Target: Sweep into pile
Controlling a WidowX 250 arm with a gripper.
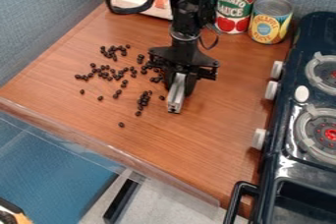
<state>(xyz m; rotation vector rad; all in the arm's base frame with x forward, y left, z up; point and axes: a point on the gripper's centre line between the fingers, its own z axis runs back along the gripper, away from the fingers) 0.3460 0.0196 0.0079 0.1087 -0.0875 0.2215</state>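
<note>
The black gripper (179, 88) hangs low over the wooden surface, just right of the scattered dark beads (123, 73). At its lower end a narrow grey-white piece (176, 98) points down toward the wood; whether this is a held object or part of the gripper I cannot tell. Several small clusters and single beads lie spread from left of the gripper up to its left side. One lone bead (121, 125) sits nearest the front edge. The arm may hide some beads behind it.
Two cans, one red and green (235, 4) and one yellow and blue (270, 20), stand at the back right. A dark toy stove (298, 142) with knobs borders the right side. The table's front edge (108, 144) runs diagonally below the beads; a grey-blue wall (46, 16) rises at left.
</note>
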